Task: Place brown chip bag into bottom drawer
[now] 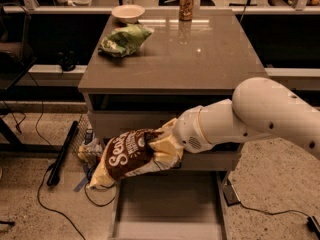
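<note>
Arm comes in from the right, below the bench (220, 64) top, across the front face. The hand (171, 146) sits in front of the bench's front edge, about mid-width, level with the closed drawer fronts (127, 124). It's pinching the right, pale yellow end of the brown chip bag (127, 154); foil covers most of the fingers.

The bag is in the air, touching nothing but the hand. It's tilted, with the left end drooping down toward the front-left corner of the bench and the dark panel with white script facing the camera. It hangs above the left front part of the bottom drawer (170, 204) and its low end pokes out past the drawer's left wall.

The drawer is pulled out at floor level under the front edge, with a bare grey floor showing.

On the bench top:
- green chip bag (124, 38) near the back-left corner
- pale bowl (128, 11) at the back edge, just behind the green bag
- can (186, 4) upright at the back edge, about mid-width

On the floor left of the bench there's a black bar (62, 154) and loose cables (55, 209).
</note>
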Controlling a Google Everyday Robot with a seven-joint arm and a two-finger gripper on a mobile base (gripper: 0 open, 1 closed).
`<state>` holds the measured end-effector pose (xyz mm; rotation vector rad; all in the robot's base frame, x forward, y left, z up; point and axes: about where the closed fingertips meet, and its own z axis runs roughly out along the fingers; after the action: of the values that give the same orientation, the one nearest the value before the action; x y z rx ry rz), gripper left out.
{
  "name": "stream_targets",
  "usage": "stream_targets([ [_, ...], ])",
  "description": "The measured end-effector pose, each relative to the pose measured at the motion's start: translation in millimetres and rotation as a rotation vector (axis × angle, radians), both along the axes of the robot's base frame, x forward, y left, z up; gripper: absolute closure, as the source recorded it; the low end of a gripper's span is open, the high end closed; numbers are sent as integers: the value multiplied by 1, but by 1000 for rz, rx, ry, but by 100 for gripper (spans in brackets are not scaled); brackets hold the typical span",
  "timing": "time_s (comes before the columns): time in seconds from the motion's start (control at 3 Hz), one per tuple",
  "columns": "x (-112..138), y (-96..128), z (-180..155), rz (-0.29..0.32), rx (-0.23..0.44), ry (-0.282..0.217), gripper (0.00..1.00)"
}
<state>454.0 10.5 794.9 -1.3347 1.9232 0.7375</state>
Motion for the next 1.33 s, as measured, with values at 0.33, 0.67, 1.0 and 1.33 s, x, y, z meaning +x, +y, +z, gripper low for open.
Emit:
stream_targets([
  [0.33, 1, 16, -42, -17, -30, 74, 100],
  [0.67, 2, 42, -134, -57, -79, 214, 100],
  [1.0, 5, 66, -220, -144, -84, 332, 100],
  [1.33, 4, 65, -221, -145, -84, 334, 100],
])
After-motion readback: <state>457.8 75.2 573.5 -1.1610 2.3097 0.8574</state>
